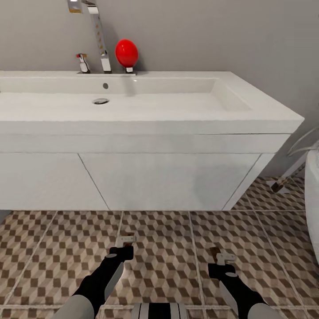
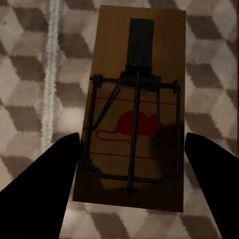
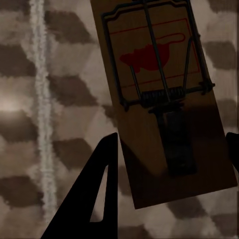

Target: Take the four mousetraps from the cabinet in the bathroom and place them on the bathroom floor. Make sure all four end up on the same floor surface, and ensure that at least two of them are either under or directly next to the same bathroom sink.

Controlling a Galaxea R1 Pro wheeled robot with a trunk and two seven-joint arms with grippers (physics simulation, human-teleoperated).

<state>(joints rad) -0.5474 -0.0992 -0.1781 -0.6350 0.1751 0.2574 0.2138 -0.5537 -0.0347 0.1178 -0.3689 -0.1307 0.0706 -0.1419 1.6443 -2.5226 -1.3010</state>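
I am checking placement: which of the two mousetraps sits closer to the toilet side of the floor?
The mousetrap at the right gripper; it is nearer the white fixture at the right edge. The other mousetrap, at the left gripper, is farther away.

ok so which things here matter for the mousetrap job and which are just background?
Task things:
- mousetrap between the left end effector fingers
- mousetrap at the right end effector
- bathroom floor, cube-pattern tiles
- white sink, the placement landmark

Background:
- tap
- red ball-shaped object on the sink ledge
- white fixture at the right edge
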